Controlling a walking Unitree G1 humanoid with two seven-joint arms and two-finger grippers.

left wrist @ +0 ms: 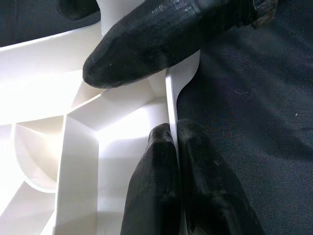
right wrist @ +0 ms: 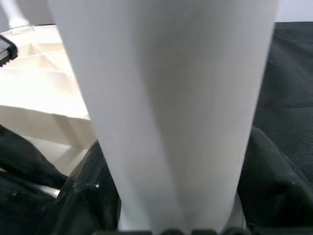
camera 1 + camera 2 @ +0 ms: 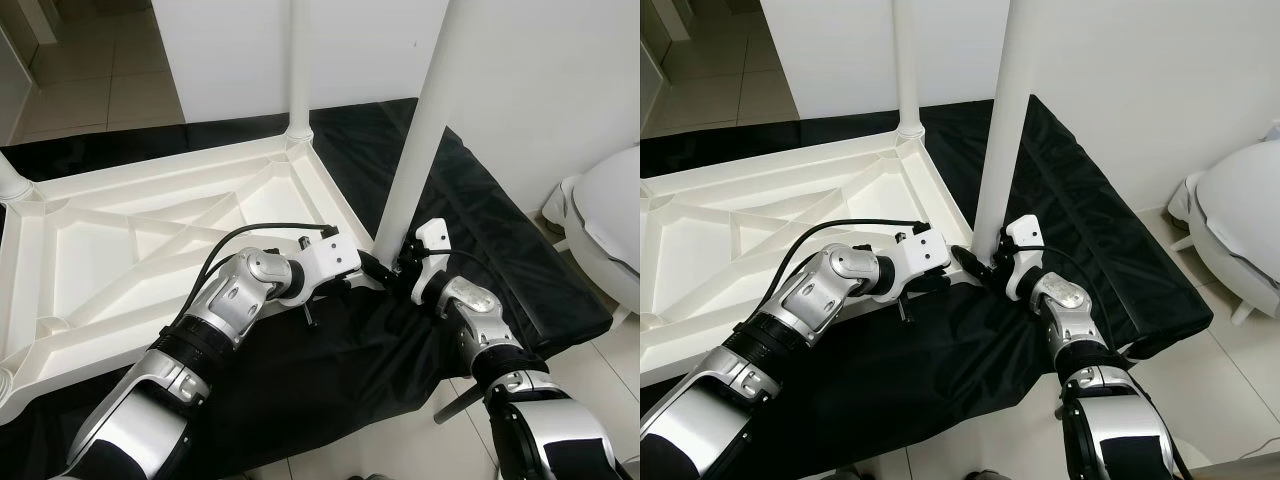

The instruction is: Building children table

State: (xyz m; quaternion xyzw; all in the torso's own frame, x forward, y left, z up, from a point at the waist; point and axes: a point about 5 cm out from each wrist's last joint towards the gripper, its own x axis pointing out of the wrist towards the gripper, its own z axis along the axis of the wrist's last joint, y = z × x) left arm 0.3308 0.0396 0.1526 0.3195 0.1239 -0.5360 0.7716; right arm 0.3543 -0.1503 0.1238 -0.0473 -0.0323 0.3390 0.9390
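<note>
1. A white plastic children's table is seen lying upside down on a black cloth spread over a raised table top, its ribbed underside facing up.
2. A white leg is seen standing upright at the near right corner of the table, and another leg is fitted at the far right corner.
3. The right gripper is placed at the foot of the near right leg; in the right wrist view the leg is shown between the two black fingers, which are closed against its sides.
4. The left gripper is held at the table's near right corner, just beside the same leg.
5. In the left wrist view, the thin white rim of the table is shown pinched between two fingers pressed together, a detail not made out in the head views.
6. A white rounded object is seen on the tiled floor at the right.
</note>
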